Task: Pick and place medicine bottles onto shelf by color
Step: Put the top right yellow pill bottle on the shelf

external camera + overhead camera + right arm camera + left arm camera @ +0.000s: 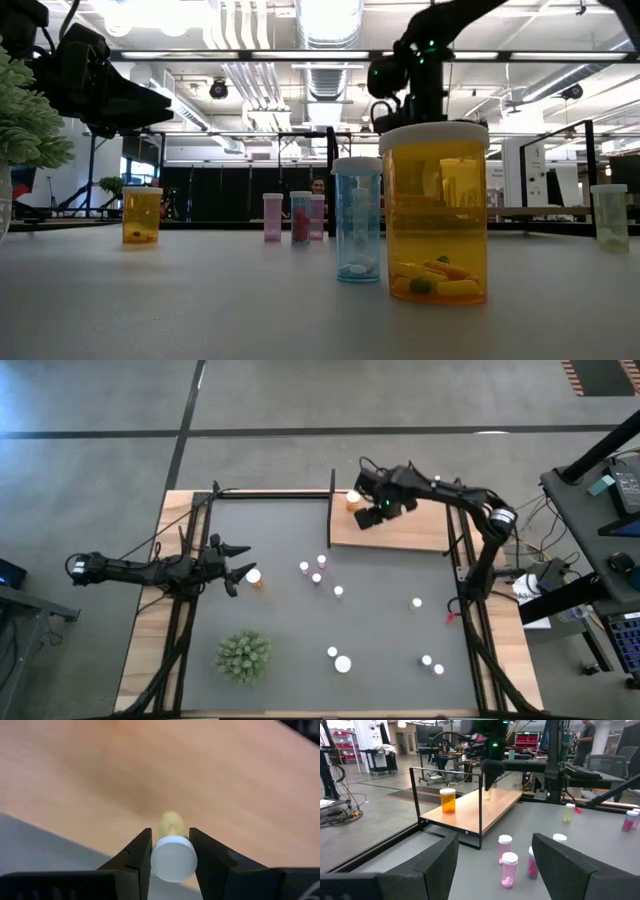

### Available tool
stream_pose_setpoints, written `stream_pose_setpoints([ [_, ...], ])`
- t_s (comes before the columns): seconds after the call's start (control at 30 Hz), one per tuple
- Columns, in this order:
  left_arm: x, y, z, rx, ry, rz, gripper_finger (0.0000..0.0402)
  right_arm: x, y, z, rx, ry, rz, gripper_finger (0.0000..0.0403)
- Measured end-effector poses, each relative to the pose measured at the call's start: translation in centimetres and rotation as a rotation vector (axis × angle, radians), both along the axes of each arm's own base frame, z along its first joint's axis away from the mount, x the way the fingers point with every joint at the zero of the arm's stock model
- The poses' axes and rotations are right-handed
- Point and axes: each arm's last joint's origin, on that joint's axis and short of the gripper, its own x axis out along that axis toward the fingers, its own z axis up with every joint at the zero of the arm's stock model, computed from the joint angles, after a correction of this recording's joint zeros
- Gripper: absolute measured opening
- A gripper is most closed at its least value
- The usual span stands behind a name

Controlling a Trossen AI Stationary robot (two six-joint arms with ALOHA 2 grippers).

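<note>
Desk [300,630]: a dark mat covers most of it, with loose medicine bottles scattered across the middle and toward my right side, and a green plant [243,655] near the front left. None of these is in contact with either arm.

Shelf [400,530]: the light-wood board sits at the far right of the desk inside its thin black frame. One orange bottle [353,499] already stands at its far left corner.

Left gripper [232,560]: it hangs over the left part of the mat with its fingers spread and nothing between them. An orange-bodied bottle [254,576] stands just beside it on the mat.

Right gripper [170,855]: it is over the shelf board, near the orange bottle, and pinches a small yellowish bottle [172,847] by its white cap. The body points away from the wrist toward the wood; I cannot tell whether its base touches the board yet.

Risks, as I judge them:
- The hold is on the cap only. If the body hangs off-vertical at release, the bottle could tip and roll across the board, possibly off its open edge.
- Opening while the base is above the wood would drop it; a light bottle may bounce or topple.
- The set-down spot is near the orange bottle. A drift that way could knock it over or place the two colours together, spoiling the sort.
- The frame posts stand close to my wrist; a careless retreat could clip one and shake the shelf.
</note>
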Motion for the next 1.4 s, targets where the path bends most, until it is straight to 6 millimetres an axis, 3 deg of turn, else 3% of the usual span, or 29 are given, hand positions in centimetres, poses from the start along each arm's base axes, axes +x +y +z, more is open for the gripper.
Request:
stream_pose_setpoints([
  [0.27, 0.0, 0.0, 0.0, 0.0, 0.0, 0.0, 0.0238, -0.2, -6.2, -1.1, 0.054, -0.043, 0.018, 0.0109],
  [0.7, 0.0, 0.0, 0.0, 0.0, 0.0, 0.0, 0.0238, 2.4, -10.4, -1.5, 0.055, -0.037, 0.082, 0.0109],
  [1.4, 0.0, 0.0, 0.0, 0.0, 0.0, 0.0, 0.0238, 2.1, -10.5, -1.8, 0.139, -0.027, 0.056, 0.0109],
])
